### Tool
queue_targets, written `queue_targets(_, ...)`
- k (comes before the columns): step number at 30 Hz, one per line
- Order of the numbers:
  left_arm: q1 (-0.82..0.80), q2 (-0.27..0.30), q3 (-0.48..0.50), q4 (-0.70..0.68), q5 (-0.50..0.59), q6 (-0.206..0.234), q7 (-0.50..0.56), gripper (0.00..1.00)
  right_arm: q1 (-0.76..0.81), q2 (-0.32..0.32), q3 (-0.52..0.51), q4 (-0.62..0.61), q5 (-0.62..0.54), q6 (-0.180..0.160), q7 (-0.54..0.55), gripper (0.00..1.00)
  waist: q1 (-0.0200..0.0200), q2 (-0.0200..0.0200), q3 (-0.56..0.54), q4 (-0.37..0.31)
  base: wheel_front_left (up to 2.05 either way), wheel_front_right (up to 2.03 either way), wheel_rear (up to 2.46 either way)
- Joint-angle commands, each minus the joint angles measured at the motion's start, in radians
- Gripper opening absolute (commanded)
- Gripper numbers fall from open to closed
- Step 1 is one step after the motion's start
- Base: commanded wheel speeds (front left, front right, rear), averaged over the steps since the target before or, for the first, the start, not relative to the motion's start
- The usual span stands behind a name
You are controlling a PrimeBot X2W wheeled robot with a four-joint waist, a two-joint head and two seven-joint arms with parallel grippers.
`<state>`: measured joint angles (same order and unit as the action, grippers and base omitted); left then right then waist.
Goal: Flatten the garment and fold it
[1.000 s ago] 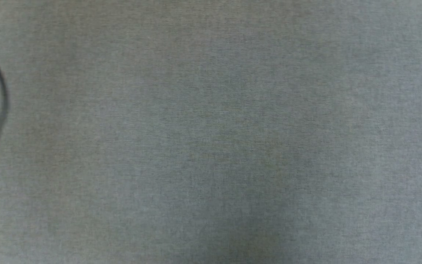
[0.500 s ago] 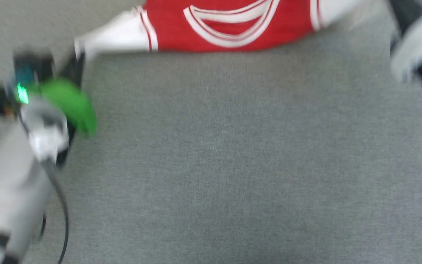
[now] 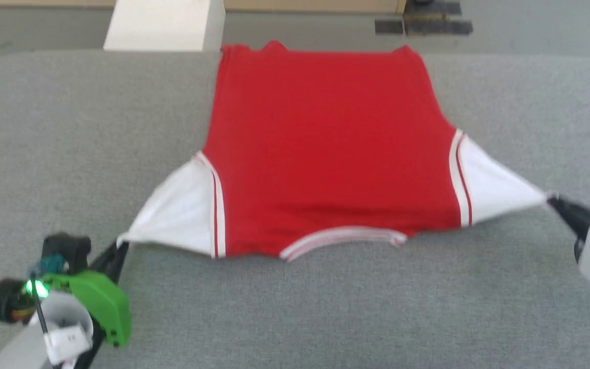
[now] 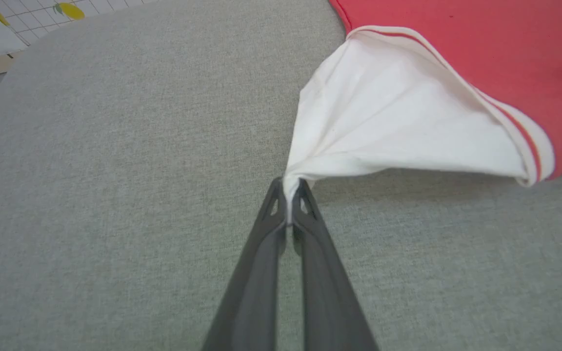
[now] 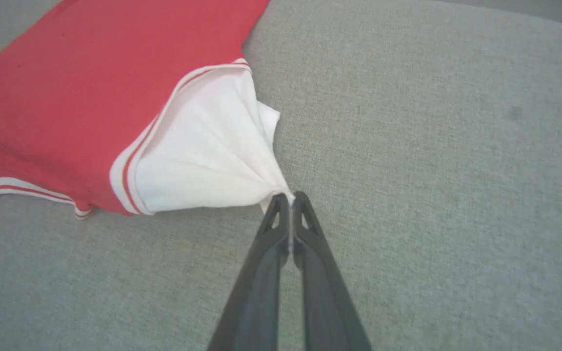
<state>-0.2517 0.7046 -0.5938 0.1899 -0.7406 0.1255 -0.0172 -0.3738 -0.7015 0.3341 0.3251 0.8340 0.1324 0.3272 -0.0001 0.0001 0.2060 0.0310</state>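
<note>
The garment [image 3: 325,148], a red T-shirt with white sleeves, lies spread on the grey table [image 3: 325,307], plain red side up, collar trim toward me. My left gripper [image 3: 121,245] is shut on the tip of its white left sleeve [image 4: 393,126], pulling it to a point near the lower left. At the right, my right gripper [image 3: 552,199] is shut on the tip of the other white sleeve [image 5: 203,151]. Both sleeves are stretched taut outward. In the wrist views the left gripper [image 4: 289,187] and right gripper [image 5: 288,199] each pinch white cloth.
The grey cloth-covered table has rounded far corners. A pale box-like object [image 3: 164,23] stands beyond the table's far edge at the left. Dark items [image 3: 423,23] lie on the floor behind it.
The head camera has swung upward, from bare grey cloth to the whole shirt and both grippers. Both grippers stay shut on the sleeves.
</note>
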Motion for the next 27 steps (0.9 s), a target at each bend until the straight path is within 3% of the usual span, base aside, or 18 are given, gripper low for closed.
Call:
queue_targets(1, 0.04, 0.023, 0.003, -0.015, -0.016, 0.017, 0.01, 0.0, 0.043, -0.002, -0.021, -0.014, -0.005, -0.002, 0.023, 0.0, 0.0001, -0.0001, -0.039, 0.005, 0.0, 0.0, 0.0)
queue_targets(7, 0.148, 0.069, 0.004, -0.09, -0.049, 0.053, 0.041, 0.0, 0.183, 0.017, -0.109, -0.094, -0.023, -0.002, 0.129, 0.0, 0.0001, -0.0001, -0.086, 0.01, 0.0, 0.0, 0.0)
queue_targets(16, 0.3, 0.137, -0.021, -0.198, -0.128, 0.063, 0.138, 0.0, 0.416, 0.063, -0.312, -0.228, -0.019, -0.002, 0.449, 0.0, 0.0001, -0.0001, -0.144, 0.026, 0.0, 0.0, 0.0)
queue_targets(21, 0.353, 0.13, -0.058, -0.233, -0.164, 0.061, 0.192, 0.0, 0.531, 0.143, -0.427, -0.319, -0.075, -0.002, 0.616, 0.0, 0.0001, -0.0001, -0.146, 0.031, 0.0, 0.0, 0.0)
queue_targets(26, 0.333, 0.084, -0.061, -0.241, -0.162, 0.057, 0.162, 0.0, 0.558, 0.225, -0.488, -0.412, -0.14, -0.002, 0.667, 0.0, 0.0001, -0.0001, -0.131, 0.041, 0.0, 0.0, 0.0)
queue_targets(27, 0.322, 0.071, -0.056, -0.243, -0.163, 0.056, 0.151, 0.0, 0.553, 0.237, -0.498, -0.431, -0.156, -0.002, 0.665, 0.61, 0.0001, -0.0001, -0.125, 0.045, 0.0, 0.0, 0.0)
